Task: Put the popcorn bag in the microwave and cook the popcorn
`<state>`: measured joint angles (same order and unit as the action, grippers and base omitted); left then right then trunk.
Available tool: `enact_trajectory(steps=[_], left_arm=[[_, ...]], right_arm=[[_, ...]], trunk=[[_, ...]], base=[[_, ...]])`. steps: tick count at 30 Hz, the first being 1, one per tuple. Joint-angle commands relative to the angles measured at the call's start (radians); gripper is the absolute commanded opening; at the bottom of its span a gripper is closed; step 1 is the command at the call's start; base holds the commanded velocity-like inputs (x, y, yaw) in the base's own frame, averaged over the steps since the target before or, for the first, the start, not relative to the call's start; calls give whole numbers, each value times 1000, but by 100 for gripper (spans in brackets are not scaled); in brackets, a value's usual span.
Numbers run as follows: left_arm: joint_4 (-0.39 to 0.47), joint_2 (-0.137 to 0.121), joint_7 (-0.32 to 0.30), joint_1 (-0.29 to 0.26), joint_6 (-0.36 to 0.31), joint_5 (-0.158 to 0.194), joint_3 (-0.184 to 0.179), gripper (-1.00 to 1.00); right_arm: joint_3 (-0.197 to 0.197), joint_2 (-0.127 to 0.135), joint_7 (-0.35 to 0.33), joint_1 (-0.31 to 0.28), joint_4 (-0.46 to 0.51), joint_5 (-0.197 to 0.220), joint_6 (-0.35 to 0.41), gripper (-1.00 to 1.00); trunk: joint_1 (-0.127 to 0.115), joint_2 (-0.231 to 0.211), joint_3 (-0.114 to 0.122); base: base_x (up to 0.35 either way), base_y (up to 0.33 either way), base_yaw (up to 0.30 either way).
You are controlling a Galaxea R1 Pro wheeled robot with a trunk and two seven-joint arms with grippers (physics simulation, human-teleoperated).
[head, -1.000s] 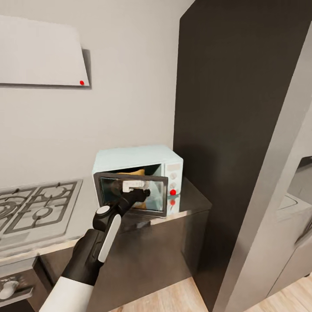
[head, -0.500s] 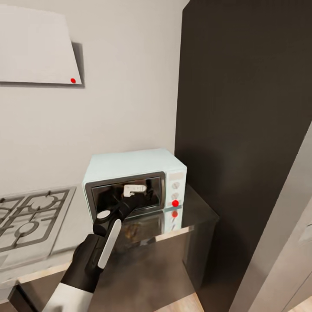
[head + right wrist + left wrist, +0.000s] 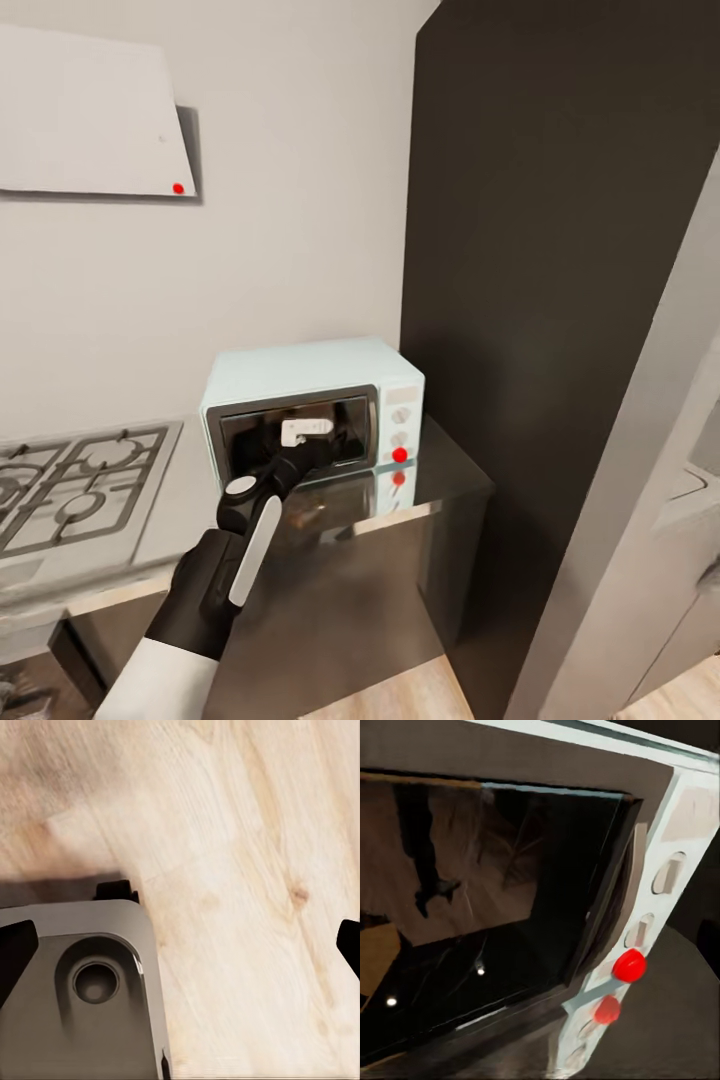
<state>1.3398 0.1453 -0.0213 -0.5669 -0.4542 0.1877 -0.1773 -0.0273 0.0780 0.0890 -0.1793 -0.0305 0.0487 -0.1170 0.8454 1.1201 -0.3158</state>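
Door of microwave (image 3: 312, 415) swung from partly open a second ago to shut now; bag, seen inside then, hidden behind dark glass, presumably within. Loading step judged done; heating left to start. Left fingers (image 3: 312, 446) pressed against door glass; open or closed state could not be told. Right fingers' tips at edges of right wrist view, spread wide, gripping nothing, over wooden floor (image 3: 247, 870). Microwave stood on counter (image 3: 450, 480) beside stove (image 3: 75, 485).

No legible text or labels
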Motion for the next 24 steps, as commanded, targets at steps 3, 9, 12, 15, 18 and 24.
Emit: enact_trajectory(steps=[3,9,12,15,18,24], left_arm=[[-1,4,-2,-1,-6,8,1,100],[-2,8,-2,-1,-67,17,-1,100],[-5,7,-1,-1,-103,55,-1,100],[-35,7,1,0,-107,72,-1,100],[-130,7,0,-1,-104,74,-1,100],[-245,8,1,-1,-101,96,-1,100]], right_arm=[[-2,0,0,-1,-3,4,-7,100],[-1,-3,0,-1,-3,2,-10,100],[0,-4,0,-1,-3,1,-9,100],[0,-4,0,-1,-3,0,-9,100],[0,-4,0,-1,-4,2,-8,100],[0,-3,0,-1,-5,2,-7,100]], trunk=[[-1,1,-1],[-1,1,-1],[-1,1,-1],[-1,1,-1],[-1,1,-1],[-1,1,-1]], base=[[-337,0,0],[-341,0,0],[-346,0,0],[-346,0,0],[-347,0,0],[-348,0,0]])
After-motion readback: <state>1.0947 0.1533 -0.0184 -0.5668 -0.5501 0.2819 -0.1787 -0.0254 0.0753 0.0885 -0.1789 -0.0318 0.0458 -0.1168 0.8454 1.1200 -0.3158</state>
